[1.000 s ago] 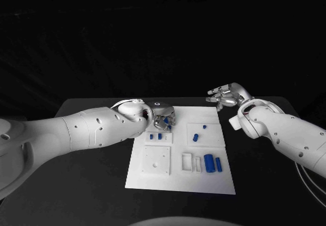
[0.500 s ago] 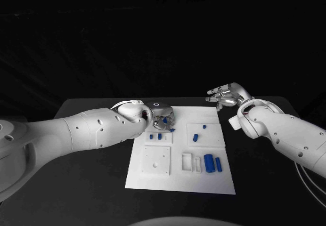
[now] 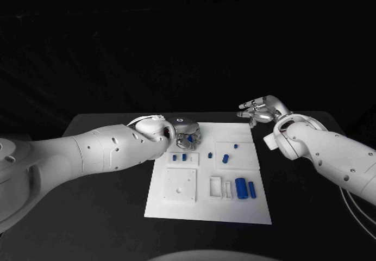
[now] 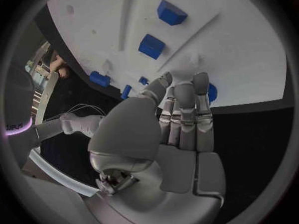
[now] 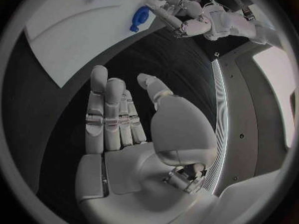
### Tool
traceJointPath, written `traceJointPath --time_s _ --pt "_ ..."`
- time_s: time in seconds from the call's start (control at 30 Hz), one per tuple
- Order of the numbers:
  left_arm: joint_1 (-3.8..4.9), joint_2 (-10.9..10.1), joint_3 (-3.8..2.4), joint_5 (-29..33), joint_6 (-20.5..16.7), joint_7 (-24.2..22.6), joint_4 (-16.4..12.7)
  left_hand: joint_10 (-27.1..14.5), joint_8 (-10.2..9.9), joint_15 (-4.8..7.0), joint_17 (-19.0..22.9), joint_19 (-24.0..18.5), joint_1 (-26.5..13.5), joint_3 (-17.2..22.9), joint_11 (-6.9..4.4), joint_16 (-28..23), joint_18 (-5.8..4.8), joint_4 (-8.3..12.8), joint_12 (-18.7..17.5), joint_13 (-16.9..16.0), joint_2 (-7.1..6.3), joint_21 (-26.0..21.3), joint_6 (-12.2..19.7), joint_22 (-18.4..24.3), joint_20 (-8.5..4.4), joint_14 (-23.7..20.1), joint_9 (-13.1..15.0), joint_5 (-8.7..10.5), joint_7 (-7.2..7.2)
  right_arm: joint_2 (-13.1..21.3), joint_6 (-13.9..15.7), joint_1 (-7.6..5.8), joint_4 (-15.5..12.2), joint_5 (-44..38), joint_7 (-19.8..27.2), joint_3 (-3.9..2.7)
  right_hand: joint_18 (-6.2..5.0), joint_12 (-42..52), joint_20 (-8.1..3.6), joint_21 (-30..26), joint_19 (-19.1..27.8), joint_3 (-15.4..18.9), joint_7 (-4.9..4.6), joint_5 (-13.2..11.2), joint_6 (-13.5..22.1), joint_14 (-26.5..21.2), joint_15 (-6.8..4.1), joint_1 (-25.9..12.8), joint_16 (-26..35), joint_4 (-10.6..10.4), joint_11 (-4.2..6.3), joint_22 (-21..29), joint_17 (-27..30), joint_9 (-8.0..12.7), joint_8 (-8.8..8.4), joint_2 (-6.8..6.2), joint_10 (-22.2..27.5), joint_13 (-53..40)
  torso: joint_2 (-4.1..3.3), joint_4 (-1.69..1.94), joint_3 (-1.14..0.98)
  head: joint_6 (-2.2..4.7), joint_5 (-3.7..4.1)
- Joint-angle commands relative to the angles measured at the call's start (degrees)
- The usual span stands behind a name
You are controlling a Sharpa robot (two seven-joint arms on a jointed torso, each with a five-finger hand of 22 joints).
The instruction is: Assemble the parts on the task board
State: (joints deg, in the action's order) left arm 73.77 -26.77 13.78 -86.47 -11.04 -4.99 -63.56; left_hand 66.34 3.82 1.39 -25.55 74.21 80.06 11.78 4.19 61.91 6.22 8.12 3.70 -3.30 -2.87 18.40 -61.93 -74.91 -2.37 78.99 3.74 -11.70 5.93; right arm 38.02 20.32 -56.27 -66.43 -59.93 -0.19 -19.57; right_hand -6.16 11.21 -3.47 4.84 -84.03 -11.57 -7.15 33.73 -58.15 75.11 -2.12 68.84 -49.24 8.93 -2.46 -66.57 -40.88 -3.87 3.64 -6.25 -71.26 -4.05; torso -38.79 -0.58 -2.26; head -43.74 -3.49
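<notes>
Here, left hand (image 3: 186, 136) hovers over far left of task board (image 3: 210, 212); wrist view shows fingers (image 4: 184, 115) pressed together, small blue part (image 4: 211, 92) just beyond fingertips, held or not: cannot tell. More blue parts (image 3: 245, 188) lie mid-board. Right hand (image 3: 261, 110) raised beyond board's far right corner, fingers extended, thumb apart, holding nothing.

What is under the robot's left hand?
Under the left hand lies the far edge of the white task board. A blue part peeks out beside its fingers; whether they touch it is hidden.
</notes>
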Motion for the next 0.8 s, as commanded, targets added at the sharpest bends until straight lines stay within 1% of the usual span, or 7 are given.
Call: traceJointPath --time_s 0.03,0.23,0.4,0.63,0.7,0.77,0.8 --pt "-0.09 0.11 -0.03 -0.27 -0.16 -0.18 -0.20 0.41 -0.15 0.12 -0.03 -0.53 -0.16 0.25 -0.06 0.27 0.56 -0.02 -0.17 -0.06 -0.55 0.24 -0.42 -1.13 -0.05 -0.42 -0.04 0.17 -0.15 -0.05 -0.42 0.03 -0.06 0.00 0.58 -0.02 -0.91 -0.39 0.23 -0.22 -1.26 -0.25 -0.21 0.18 -0.06 -0.31 0.15 -0.58 -0.38 0.02 -0.33 0.05 0.05 0.06 -0.04 -0.13 -0.13 0.07 0.00 0.01 0.01 0.04 -0.05" --pt "-0.09 -0.16 -0.03 0.11 -0.23 -0.26 -0.49 0.42 -0.17 0.20 -0.03 -0.54 -0.19 0.24 -0.12 0.28 0.52 -0.05 -0.19 -0.05 -0.61 0.27 -0.28 -1.11 -0.09 -0.38 -0.05 0.39 -0.28 -0.06 -0.65 0.03 -0.12 -0.01 0.56 -0.02 -0.94 -0.40 0.19 -0.15 -1.29 -0.49 -0.18 0.08 -0.24 -0.32 0.10 -0.26 -0.52 0.26 -0.26 0.12 0.18 0.05 -0.02 -0.02 -0.29 0.04 0.00 -0.01 -0.02 0.08 -0.05" --pt "-0.09 -0.54 -0.04 0.88 -0.99 -0.40 -0.51 1.20 -0.14 0.26 -0.05 -0.43 -0.19 0.34 -0.23 0.34 0.48 -0.16 -0.17 -0.06 -0.46 0.38 -0.36 -1.09 -0.19 -0.25 -0.04 0.37 -0.13 0.01 -1.35 0.03 -0.24 -0.15 0.51 -0.02 -0.92 -0.28 -0.01 0.12 -1.23 -2.70 -0.15 -1.46 -0.78 -0.36 -0.11 0.86 -0.64 1.88 -0.07 -0.23 0.21 0.06 -0.03 0.33 -0.79 0.02 -0.01 -0.03 -0.01 0.08 0.00" --pt "-0.09 -1.45 -0.06 3.11 -2.57 -0.66 -1.04 1.61 -0.13 0.28 -0.05 -0.35 -0.15 0.47 -0.27 0.34 0.43 -0.24 -0.18 -0.06 -0.33 0.46 -0.52 -1.09 -0.26 -0.17 -0.03 0.24 0.04 0.25 -4.13 0.03 -1.12 -2.94 0.48 -0.02 -0.56 1.20 -0.72 1.04 -1.19 -5.50 0.78 -5.12 -4.88 -0.10 -0.95 2.46 -0.92 4.56 1.27 -1.71 0.10 -0.22 0.05 1.48 -3.28 -0.55 0.02 -0.04 0.00 0.23 0.09" --pt "-0.09 -1.88 -0.07 4.05 -3.05 -0.72 -1.43 1.78 -0.13 0.29 -0.01 -0.41 -0.08 0.62 -0.25 0.23 0.42 -0.25 -0.18 -0.06 -0.19 0.46 -0.64 -1.09 -0.29 -0.26 -0.03 0.01 0.15 0.31 -4.71 0.03 -1.62 -4.39 0.44 -0.02 -0.37 1.86 -0.91 1.24 -1.08 -5.63 1.10 -5.52 -6.03 -0.06 -1.18 2.54 -0.96 5.08 1.70 -2.12 0.06 -0.29 0.13 1.50 -4.02 -1.02 0.01 -0.03 -0.02 0.28 0.13" --pt "-0.09 -2.39 -0.09 5.10 -3.47 -0.74 -1.91 1.79 -0.15 0.27 0.14 -0.55 -0.09 0.76 -0.22 -0.12 0.37 -0.26 -0.19 -0.06 -0.24 0.42 -0.69 -1.07 -0.30 -0.41 -0.04 -0.05 0.21 0.39 -5.06 0.05 -2.24 -5.85 0.34 -0.02 0.14 4.01 -1.46 1.64 -1.17 -5.56 1.42 -5.55 -6.85 0.28 -1.67 1.99 -1.08 5.76 2.27 -2.83 -0.04 -0.14 -0.01 1.44 -4.33 -3.54 0.02 -0.02 -0.04 0.26 0.18" --pt "-0.08 -2.64 -0.10 5.62 -3.67 -0.73 -2.15 1.80 -0.16 0.30 0.22 -0.60 -0.14 0.80 -0.23 -0.29 0.36 -0.30 -0.17 -0.06 -0.26 0.39 -0.70 -1.05 -0.32 -0.42 -0.05 -0.06 0.21 0.47 -5.20 0.07 -2.65 -6.59 0.27 -0.02 0.31 4.98 -1.52 1.68 -1.14 -5.57 1.31 -5.68 -6.76 0.37 -1.62 1.71 -1.08 5.89 2.31 -2.99 -0.08 -0.10 0.03 1.54 -4.14 -4.80 0.02 0.01 -0.03 0.29 0.21"
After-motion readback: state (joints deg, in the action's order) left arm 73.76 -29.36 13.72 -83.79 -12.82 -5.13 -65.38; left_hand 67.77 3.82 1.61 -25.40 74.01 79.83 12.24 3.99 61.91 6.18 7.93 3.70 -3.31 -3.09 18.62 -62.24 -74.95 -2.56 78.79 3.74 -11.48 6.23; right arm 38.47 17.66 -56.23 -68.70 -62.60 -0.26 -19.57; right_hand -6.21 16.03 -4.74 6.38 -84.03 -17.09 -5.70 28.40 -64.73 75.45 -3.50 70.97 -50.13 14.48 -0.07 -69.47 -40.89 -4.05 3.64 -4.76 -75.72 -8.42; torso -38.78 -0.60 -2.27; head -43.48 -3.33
